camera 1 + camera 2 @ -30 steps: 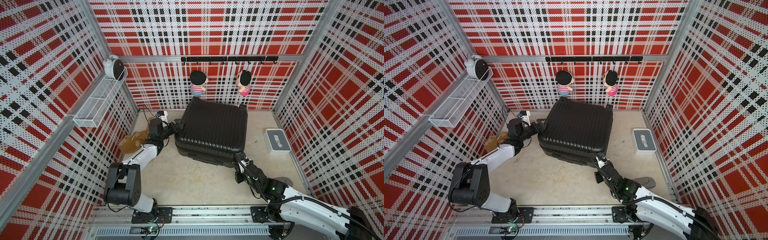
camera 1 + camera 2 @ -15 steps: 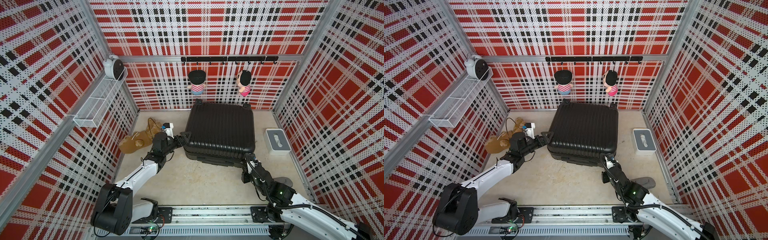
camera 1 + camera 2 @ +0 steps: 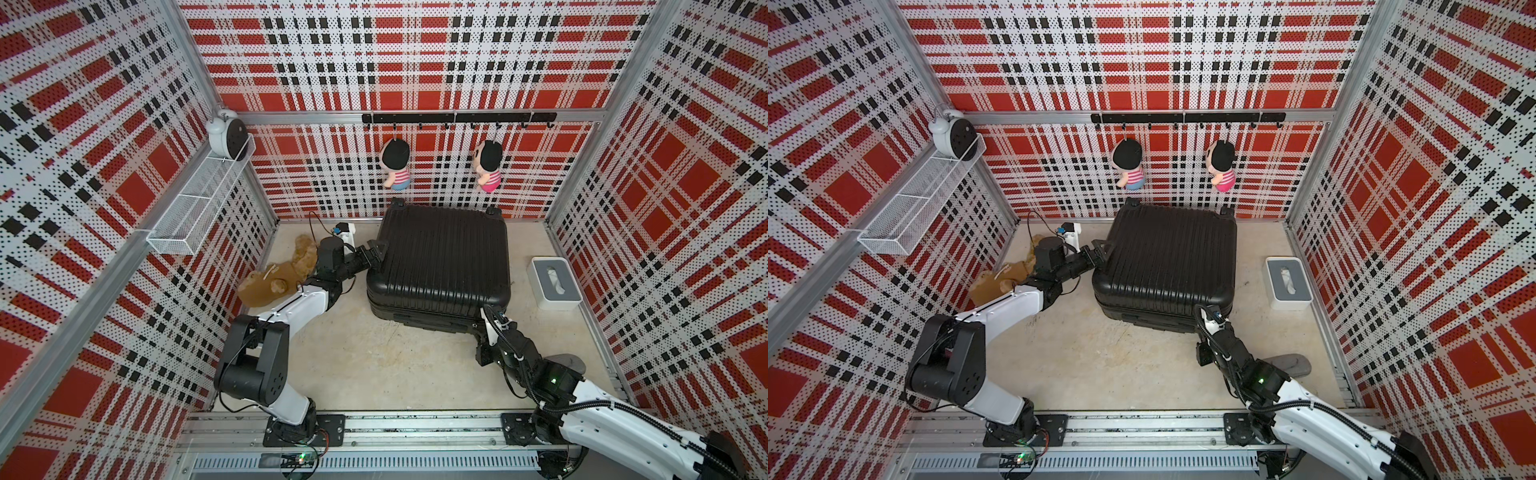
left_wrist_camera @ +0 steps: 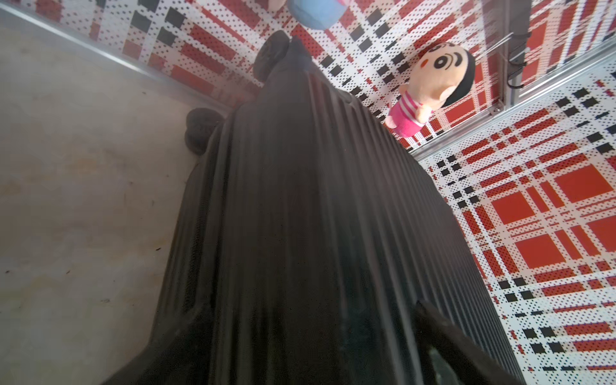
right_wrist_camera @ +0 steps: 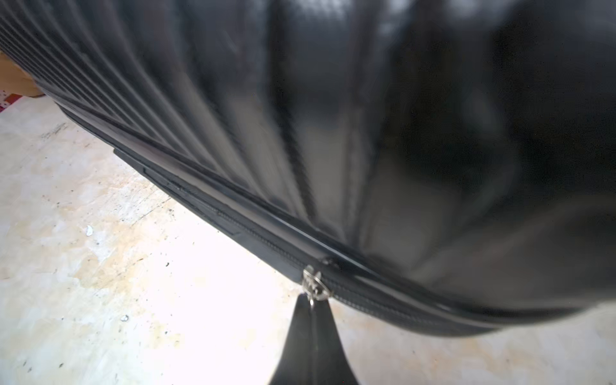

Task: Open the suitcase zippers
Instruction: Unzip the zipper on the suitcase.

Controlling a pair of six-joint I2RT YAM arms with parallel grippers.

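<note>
The black ribbed suitcase [image 3: 440,257] [image 3: 1167,262] lies flat on the floor, wheels toward the back wall. My left gripper [image 3: 375,253] is open and straddles the case's left edge: in the left wrist view one finger [image 4: 443,333] lies over the ribbed top, and the other is a dark shape low beside the case. At the near right corner my right gripper [image 5: 311,303] [image 3: 487,312] is shut on the silver zipper pull [image 5: 313,285]. The pull sits on the zippers' black track [image 5: 383,300], which runs along the seam.
A brown plush bear [image 3: 278,278] lies by the left wall, behind my left arm. The white piece [image 3: 345,232] with a cable near it is part of my left wrist. A white tissue box [image 3: 555,282] stands right of the case. Two dolls [image 3: 397,164] [image 3: 488,166] hang on the back wall.
The suitcase has slid to the right and turned a little. My left gripper followed its left edge. My right gripper barely moved, still shut on the pull.
</note>
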